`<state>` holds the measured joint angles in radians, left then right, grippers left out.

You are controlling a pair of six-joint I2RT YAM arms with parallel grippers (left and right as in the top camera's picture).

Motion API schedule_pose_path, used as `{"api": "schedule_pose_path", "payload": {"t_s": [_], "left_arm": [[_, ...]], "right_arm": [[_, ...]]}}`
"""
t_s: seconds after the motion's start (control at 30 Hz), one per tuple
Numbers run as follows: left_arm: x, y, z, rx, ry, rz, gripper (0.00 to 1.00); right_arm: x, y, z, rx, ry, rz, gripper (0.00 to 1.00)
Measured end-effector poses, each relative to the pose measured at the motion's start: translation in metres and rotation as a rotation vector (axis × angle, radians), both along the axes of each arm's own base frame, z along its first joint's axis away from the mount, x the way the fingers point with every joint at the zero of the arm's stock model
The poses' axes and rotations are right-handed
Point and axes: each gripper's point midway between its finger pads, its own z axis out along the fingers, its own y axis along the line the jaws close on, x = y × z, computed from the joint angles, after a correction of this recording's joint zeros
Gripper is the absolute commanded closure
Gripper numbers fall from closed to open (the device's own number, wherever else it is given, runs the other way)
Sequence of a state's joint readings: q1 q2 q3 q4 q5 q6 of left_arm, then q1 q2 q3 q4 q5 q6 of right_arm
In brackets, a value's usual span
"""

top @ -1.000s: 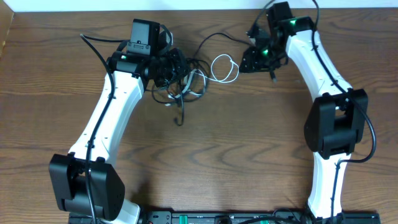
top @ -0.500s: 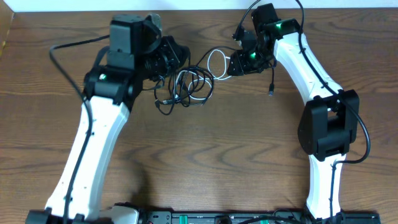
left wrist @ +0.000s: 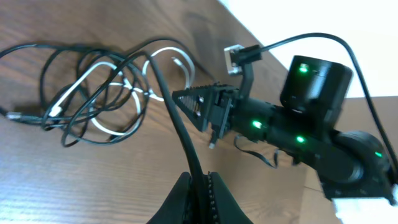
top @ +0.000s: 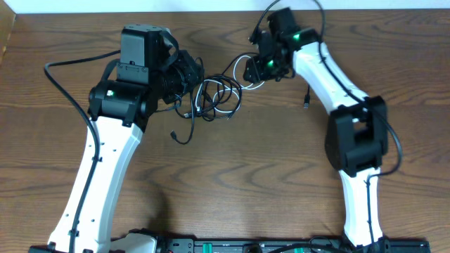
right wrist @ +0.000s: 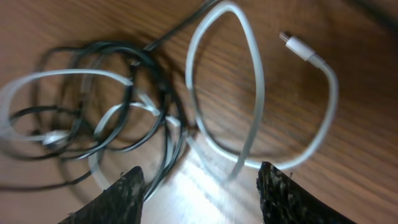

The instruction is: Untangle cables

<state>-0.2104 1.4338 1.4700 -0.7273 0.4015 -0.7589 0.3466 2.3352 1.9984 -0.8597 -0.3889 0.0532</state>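
**Cables** [top: 211, 98]: a loose knot of thin black and white cords lying flat on the table [top: 246, 176], toward 12 o'clock and just left of centre in the overhead view. Judge them light, limp and smooth-jacketed. They will probably slide and drag their neighbours rather than hold a shape, so draw slowly and expect loops to tighten under a hard pull.

The black cable [left wrist: 179, 124] has a matte round jacket and crosses itself in several overlapping loops. The white cable [right wrist: 262, 81] is glossier and looks slightly thicker. It throws one open oval loop out at 3 o'clock of the knot and ends in a small plug tip [right wrist: 297, 45] lying free on the wood.

Your best holds are likely a free run of cord outside the knot, or the cord just behind a plug, not the plug's end itself.

**Left gripper** [left wrist: 200, 186]: jaws closed tight on a strand of the black cable, which runs from the fingers toward the knot at 10 o'clock in its wrist view.

**Right gripper** [right wrist: 200, 171]: fingers parted and gripping nothing. They stand either side of the white loop's lower end; whether they touch it you cannot tell.

**Table**: brown wood grain with a slight sheen, probably offering the cords little friction.
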Motion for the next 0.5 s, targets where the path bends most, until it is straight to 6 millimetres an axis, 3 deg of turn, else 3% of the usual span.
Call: {"api": "schedule_pose_path", "payload": {"t_s": [0.1,0.17,0.33,0.47,0.5], "left_arm": [[0.002,0.002,-0.009,0.017,0.027,0.011,0.92],[0.002,0.003,-0.014,0.025,0.041,0.015,0.92],[0.005,0.005,-0.022,0.039,0.063,0.024,0.92],[0.007,0.005,-0.027,0.042,0.075,0.029,0.92],[0.007,0.005,-0.027,0.042,0.075,0.030,0.86]], "right_arm": [[0.005,0.002,-0.032,-0.011,0.028,-0.021,0.55],[0.009,0.005,-0.051,-0.003,0.037,-0.023,0.65],[0.020,0.010,-0.046,0.029,-0.005,-0.034,0.99],[0.025,0.016,-0.034,0.069,-0.033,-0.030,0.99],[0.026,0.016,-0.026,0.077,-0.041,-0.029,0.99]]}}
